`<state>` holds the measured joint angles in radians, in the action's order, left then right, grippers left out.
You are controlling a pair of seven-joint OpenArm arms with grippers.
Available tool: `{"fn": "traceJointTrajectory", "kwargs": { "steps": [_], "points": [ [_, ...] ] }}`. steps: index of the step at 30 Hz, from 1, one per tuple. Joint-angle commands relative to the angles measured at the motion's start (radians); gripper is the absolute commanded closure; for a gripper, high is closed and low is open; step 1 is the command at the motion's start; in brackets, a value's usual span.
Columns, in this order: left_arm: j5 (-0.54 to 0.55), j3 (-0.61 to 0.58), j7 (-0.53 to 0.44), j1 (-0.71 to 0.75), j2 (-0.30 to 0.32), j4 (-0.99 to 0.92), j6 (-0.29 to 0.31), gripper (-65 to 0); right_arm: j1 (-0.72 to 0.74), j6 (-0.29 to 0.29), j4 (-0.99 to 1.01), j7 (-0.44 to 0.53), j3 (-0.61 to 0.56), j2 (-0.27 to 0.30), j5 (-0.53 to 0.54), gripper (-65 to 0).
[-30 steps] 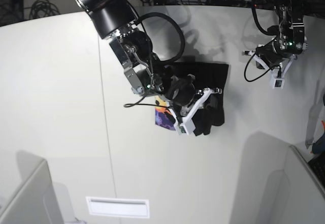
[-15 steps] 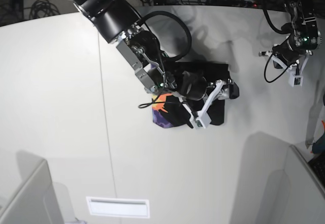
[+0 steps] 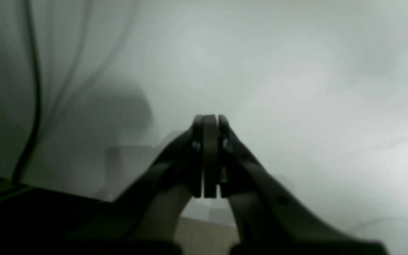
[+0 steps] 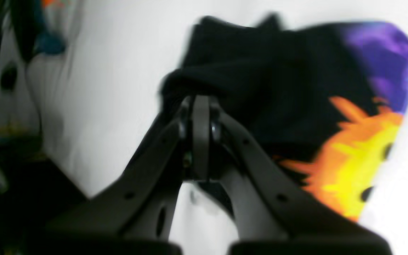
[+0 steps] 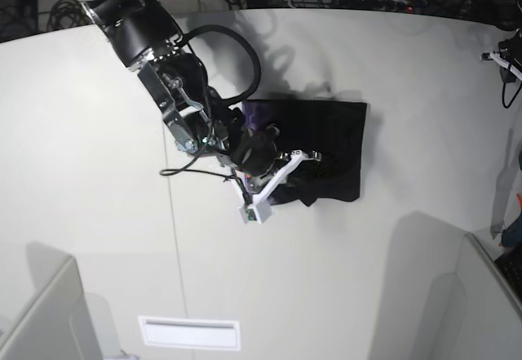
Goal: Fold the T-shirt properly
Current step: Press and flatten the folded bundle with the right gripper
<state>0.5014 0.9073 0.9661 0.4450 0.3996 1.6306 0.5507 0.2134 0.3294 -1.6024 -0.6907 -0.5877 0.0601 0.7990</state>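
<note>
Two tools were in play: your right tool (image 4: 201, 106) had its jaws pressed together, and whether any cloth of the one T-shirt (image 5: 326, 144) was pinched I could not tell. Your left tool (image 3: 209, 122) was closed on nothing above the bare counter (image 5: 90, 172). That shirt lay bunched mid-counter, one sun print showing.

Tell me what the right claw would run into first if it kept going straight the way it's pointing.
The right claw, shut, points at a black fold of the T-shirt, so probably that; contact can't be judged through the blur.
</note>
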Motion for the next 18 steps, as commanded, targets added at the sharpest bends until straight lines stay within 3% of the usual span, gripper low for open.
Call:
{"fn": "traceJointTrajectory", "kwargs": {
  "steps": [1,8,18],
  "points": [
    [0.007,0.008,-0.014,0.010,0.017,0.018,0.007,0.0,0.008,-0.009,0.014,0.012,0.024,-0.007,0.010,0.0],
    [0.007,0.006,-0.011,0.010,0.014,0.018,0.007,0.0,0.033,-0.013,0.159,0.045,0.039,-0.026,0.009,0.0],
    [0.007,0.005,-0.011,0.011,0.014,0.012,0.007,0.0,0.160,-0.013,0.340,0.058,-0.113,-0.196,0.009,0.0]
  ]
}}
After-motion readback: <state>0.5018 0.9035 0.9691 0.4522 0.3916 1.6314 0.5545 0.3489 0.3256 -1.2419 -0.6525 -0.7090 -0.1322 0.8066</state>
